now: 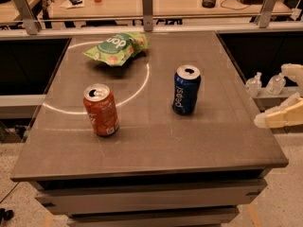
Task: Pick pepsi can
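Centrally, the pepsi can (pixel 186 90) stood upright on the grey worktop (pixel 156 145), a little right of the middle, its white lettering facing the camera and its silver top showing the opening. An orange-red can (pixel 101 109) stood upright to the left and slightly nearer the front edge, well apart from the blue one. A green snack bag (pixel 116 47) lay crumpled toward the far left. A thin pale ring (pixel 142 82) curved across the surface between bag and cans. The claw (pixel 280 118), cream-coloured, hung beyond the worktop's right edge, pointing left, well apart from the pepsi can and touching nothing; it was spread wide open.
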